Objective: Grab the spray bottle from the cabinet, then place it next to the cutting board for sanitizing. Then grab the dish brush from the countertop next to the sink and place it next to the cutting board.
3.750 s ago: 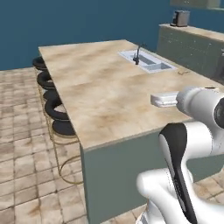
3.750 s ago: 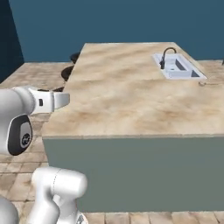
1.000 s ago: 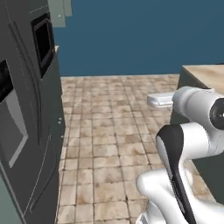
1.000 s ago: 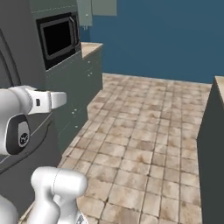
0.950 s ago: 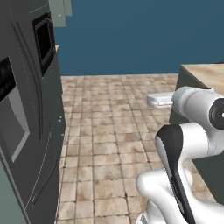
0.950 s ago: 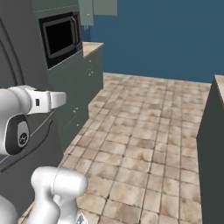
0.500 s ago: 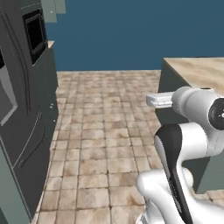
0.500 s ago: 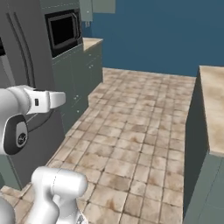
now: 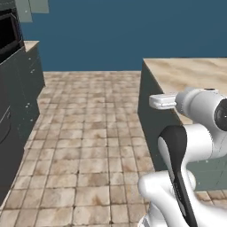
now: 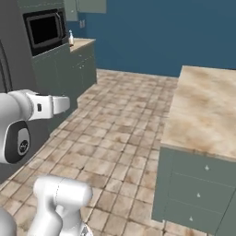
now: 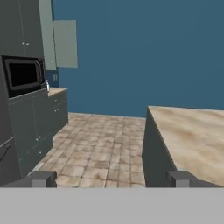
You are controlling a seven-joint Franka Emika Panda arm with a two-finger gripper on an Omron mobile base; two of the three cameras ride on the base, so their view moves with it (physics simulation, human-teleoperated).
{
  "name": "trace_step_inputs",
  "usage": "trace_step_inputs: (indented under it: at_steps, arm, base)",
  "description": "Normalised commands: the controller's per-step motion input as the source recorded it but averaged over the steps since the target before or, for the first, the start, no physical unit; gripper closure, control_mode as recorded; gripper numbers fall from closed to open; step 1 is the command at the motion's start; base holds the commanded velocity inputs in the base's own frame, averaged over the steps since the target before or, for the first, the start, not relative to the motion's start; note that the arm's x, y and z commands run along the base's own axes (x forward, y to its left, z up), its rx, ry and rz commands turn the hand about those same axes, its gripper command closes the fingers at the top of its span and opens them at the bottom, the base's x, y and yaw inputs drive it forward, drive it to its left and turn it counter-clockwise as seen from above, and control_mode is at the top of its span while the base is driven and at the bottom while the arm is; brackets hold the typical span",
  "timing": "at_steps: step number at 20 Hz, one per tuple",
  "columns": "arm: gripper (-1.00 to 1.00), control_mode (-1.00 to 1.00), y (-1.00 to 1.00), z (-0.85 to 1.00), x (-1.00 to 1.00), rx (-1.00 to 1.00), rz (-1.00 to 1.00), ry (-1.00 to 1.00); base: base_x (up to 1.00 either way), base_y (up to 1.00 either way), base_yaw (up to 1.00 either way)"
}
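Note:
My gripper [image 11: 112, 179] is open: its two dark fingertips [image 11: 43, 178] stand far apart with nothing between them. It points across a tiled floor toward a blue wall. The white hand [image 9: 162, 101] hangs level over the open floor short of the island [image 9: 190, 73] and juts out at the left [image 10: 59, 103] in the right base view. A grey-green wall cabinet [image 11: 64, 43] hangs high at the far left [image 10: 90, 5]. A small pale bottle [image 10: 71, 38] stands on the far counter beside the microwave; I cannot tell whether it is the spray bottle. The cutting board and dish brush are out of view.
A dark tall unit with a black microwave [image 10: 45, 28] and low grey-green cupboards [image 10: 80, 64] runs along the left. The beige-topped island [image 10: 207, 110] with drawers stands on the right. Brown tiled floor [image 9: 88, 133] lies open between them.
The whole picture has shifted as the base turns: the dark units slide off to the left and the island comes in from the right. The gripper stays open.

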Motion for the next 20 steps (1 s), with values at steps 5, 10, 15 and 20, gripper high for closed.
trace_step_inputs:
  at_steps: [5,10,15,20]
  arm:
    - [-1.00,1.00,0.00,0.00,0.00,0.00,0.00,0.00]
    - [-1.00,1.00,0.00,0.00,0.00,0.00,0.00,0.00]
    - [-1.00,1.00,0.00,0.00,0.00,0.00,0.00,0.00]
    - [-1.00,1.00,0.00,0.00,0.00,0.00,0.00,0.00]
  base:
    - [-0.11,-1.00,0.00]
    - [-0.01,-1.00,0.00]
    - [0.13,-1.00,0.00]
    - [0.47,-1.00,0.00]
